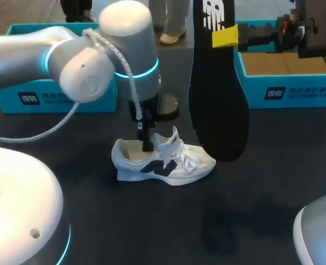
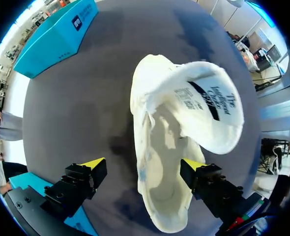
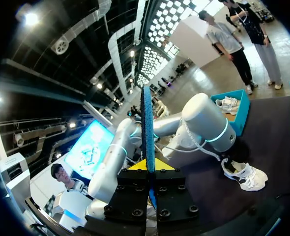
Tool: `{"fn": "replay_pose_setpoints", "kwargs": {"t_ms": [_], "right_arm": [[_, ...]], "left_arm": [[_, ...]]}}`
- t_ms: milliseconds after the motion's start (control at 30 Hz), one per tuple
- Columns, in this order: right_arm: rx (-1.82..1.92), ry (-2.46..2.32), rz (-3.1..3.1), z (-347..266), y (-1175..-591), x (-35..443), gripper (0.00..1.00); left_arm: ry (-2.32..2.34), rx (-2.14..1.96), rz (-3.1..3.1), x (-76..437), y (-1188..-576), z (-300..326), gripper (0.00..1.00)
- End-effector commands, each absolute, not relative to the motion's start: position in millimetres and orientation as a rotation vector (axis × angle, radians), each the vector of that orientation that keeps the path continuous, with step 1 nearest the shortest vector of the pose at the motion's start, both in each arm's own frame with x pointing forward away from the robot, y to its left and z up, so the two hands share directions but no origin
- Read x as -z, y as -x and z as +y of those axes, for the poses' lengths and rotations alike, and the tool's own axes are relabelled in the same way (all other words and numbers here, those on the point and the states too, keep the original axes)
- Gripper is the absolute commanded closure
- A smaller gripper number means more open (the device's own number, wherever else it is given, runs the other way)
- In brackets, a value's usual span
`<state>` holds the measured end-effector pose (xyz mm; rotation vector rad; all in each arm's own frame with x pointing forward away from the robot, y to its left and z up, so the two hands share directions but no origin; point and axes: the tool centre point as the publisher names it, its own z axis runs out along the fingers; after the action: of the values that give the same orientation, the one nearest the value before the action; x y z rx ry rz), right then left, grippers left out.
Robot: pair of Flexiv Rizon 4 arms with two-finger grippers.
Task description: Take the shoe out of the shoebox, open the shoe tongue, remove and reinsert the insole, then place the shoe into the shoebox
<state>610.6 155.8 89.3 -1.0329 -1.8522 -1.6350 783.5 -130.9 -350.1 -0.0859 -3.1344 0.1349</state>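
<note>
On the table (image 1: 273, 182), one shoe (image 1: 168, 165), left end effector (image 2: 142, 164) spread open over it, right end effector (image 3: 148, 166) clamping one insole (image 1: 218, 99).

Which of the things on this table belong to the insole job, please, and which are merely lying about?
Job: shoe; insole, clamped in the right pincer; left pincer, open at the shoe's heel; open shoebox at the table's right.
Lying about, probably: other blue box, with a second shoe inside.

insole (image 1: 218, 99): top cut off at head view's edge | shoe (image 2: 159, 196): forefoot partly hidden behind tongue (image 2: 209, 113), left wrist view
</note>
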Motion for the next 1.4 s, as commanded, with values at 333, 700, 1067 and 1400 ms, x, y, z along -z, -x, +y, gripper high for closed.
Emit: {"fn": "replay_pose_setpoints", "kwargs": {"t_ms": [333, 700, 1067, 1400], "right_arm": [[1.629, 1.032, -1.855, 159.9, -614.1, -90.5, 1.0], [1.629, 1.032, -1.855, 159.9, -614.1, -90.5, 1.0], [1.629, 1.032, -1.855, 159.9, -614.1, -90.5, 1.0], [1.629, 1.032, -1.855, 159.9, -614.1, -90.5, 1.0]], "left_arm": [[0.085, -0.045, -3.082, 376.5, -797.0, -144.8, 0.0], [0.095, -0.038, -3.065, 390.1, -794.6, -140.9, 0.25], [0.114, -0.059, -3.056, 389.6, -791.6, -148.3, 0.8], [0.217, -0.051, -3.068, 378.4, -789.3, -146.2, 1.0]]}}
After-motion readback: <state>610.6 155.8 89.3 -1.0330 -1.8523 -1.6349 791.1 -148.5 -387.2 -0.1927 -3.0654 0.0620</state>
